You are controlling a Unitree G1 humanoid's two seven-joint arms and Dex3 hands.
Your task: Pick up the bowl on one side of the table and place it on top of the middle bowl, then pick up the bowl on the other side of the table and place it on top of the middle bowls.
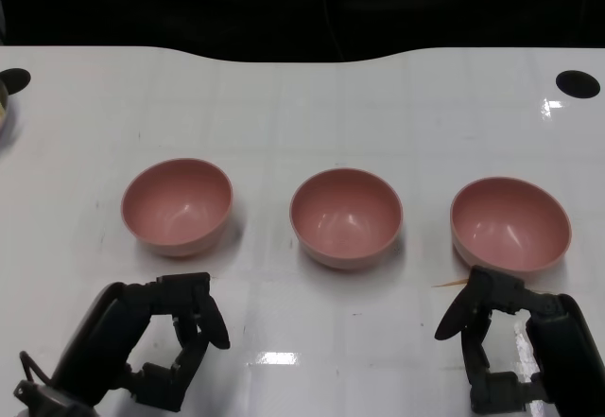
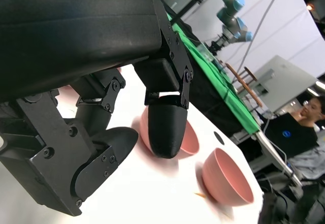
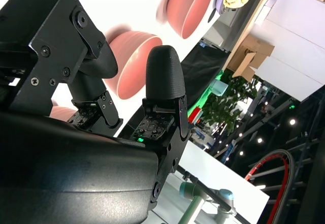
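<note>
Three pink bowls in a row, left bowl (image 1: 177, 205), middle bowl (image 1: 346, 217), right bowl (image 1: 510, 225); likely light, rigid, smooth-glazed, best pinched at rim; left hand (image 1: 142, 353) and right hand (image 1: 515, 346) empty, fingers nearly closed.

- Head view: camera mounted high on the robot, looking steeply down and forward across the white table (image 1: 302, 105). It takes in all three pink bowls, left bowl (image 1: 177, 204), middle bowl (image 1: 346, 217) and right bowl (image 1: 510, 225), with the left hand (image 1: 156, 346) and right hand (image 1: 515, 346) at its near edge.
- Left wrist view: camera sits close behind the left hand (image 2: 101, 132), low to the table and tilted, facing across it toward a person (image 2: 304, 127) beyond.
- Right wrist view: camera sits close behind the right hand (image 3: 117, 107), rotated on its side, facing across the table into the room.
- Shared: both wrist views and the head view cover the bowls.
</note>
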